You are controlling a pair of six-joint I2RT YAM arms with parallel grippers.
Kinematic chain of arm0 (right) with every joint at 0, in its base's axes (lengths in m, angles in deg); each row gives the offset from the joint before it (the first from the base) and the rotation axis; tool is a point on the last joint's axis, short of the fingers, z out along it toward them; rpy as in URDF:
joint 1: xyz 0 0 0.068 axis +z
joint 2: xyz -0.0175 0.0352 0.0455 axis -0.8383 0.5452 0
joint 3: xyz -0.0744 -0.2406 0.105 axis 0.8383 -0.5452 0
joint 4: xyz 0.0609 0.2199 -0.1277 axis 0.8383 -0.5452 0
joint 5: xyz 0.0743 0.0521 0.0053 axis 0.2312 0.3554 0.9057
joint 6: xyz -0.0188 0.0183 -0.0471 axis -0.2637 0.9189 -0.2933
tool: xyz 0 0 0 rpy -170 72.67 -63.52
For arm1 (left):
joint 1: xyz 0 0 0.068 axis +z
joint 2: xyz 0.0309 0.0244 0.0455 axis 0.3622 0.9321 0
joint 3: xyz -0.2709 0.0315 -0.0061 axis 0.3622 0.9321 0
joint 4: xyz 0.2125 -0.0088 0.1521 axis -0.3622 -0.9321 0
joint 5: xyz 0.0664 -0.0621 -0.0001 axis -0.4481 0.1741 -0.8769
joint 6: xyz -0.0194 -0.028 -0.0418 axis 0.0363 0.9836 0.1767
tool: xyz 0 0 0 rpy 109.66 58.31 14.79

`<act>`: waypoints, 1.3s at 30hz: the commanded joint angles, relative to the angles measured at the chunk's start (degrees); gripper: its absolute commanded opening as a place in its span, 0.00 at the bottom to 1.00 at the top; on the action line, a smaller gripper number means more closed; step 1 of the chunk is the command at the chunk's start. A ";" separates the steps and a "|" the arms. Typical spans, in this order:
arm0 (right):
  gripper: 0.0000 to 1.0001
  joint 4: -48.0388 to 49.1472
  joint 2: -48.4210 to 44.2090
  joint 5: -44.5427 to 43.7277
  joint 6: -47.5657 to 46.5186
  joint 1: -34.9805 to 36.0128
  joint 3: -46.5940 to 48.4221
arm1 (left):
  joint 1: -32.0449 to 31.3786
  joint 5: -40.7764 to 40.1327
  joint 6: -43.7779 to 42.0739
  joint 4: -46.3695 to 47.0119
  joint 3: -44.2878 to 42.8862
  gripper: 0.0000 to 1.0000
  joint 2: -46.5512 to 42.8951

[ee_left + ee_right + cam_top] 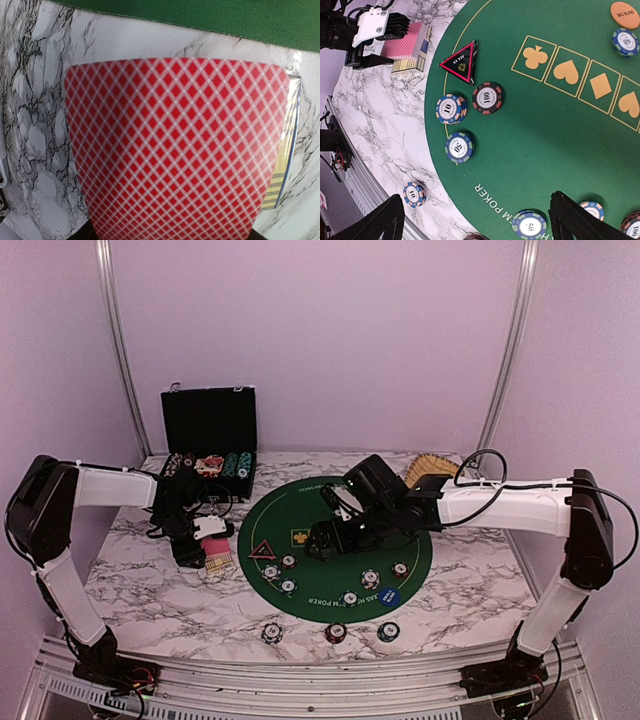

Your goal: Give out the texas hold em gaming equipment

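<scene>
Your marble worktop (150,590) is carrying a green poker mat (440,570), poker chips (487,97) already lying around. Your left pincer (207,542) is pinching a red-backed deck of cards, your right pincer (475,197) is gaping empty, and dealing is seemingly remaining.

White arm links (110,485), black joints (45,505), black cables (478,462), black-and-white left end effector (212,540)
</scene>
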 commanded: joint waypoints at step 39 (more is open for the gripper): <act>0.99 9.16 2.81 6.90 3.61 -1.63 -1.31 | 0.11 3.92 0.08 2.48 4.18 0.00 -7.49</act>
